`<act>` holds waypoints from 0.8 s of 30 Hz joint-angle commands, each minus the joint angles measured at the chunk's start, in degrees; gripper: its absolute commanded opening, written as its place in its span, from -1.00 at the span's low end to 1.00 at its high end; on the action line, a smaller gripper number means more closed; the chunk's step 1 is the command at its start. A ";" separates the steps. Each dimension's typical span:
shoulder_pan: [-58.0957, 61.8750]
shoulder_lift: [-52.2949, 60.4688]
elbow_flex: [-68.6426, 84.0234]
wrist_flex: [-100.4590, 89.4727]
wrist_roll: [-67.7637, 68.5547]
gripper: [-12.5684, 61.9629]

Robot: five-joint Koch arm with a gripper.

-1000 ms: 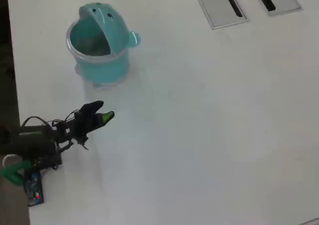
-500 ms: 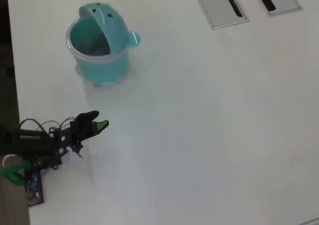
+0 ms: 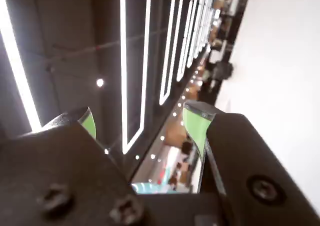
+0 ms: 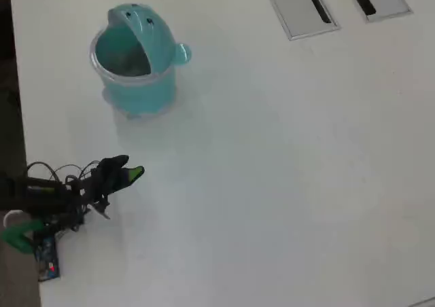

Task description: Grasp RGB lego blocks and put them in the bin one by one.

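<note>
We see the arm folding back toward its base, its green-tipped fingers (image 3: 145, 123) spread apart and empty, now farther from the bin (image 4: 136, 56) ahead across the table (image 4: 285, 171). No lego blocks in sight; likely all binned.

Overhead view: bin (image 4: 136, 66) stood upper left on table (image 4: 285, 171); arm w/ gripper (image 4: 129, 174) lower left, below bin, well apart; two slotted plates (image 4: 299, 8) top right.
</note>
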 commanded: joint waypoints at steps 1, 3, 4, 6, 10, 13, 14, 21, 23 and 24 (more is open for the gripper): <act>-0.09 4.22 4.13 -5.71 -0.09 0.24; 0.00 4.22 4.13 -4.83 -0.09 0.27; 0.00 4.22 4.13 -3.96 -0.09 0.28; 0.18 4.13 4.13 -3.08 -0.09 0.29; 0.79 4.13 4.22 4.04 -0.79 0.29; 1.14 4.13 4.13 10.20 1.93 0.29; 1.14 4.04 4.13 11.16 2.46 0.29; -0.53 4.04 4.22 26.46 3.08 0.29; -0.26 3.96 4.22 29.18 3.78 0.29; 0.09 3.96 4.13 30.67 3.87 0.29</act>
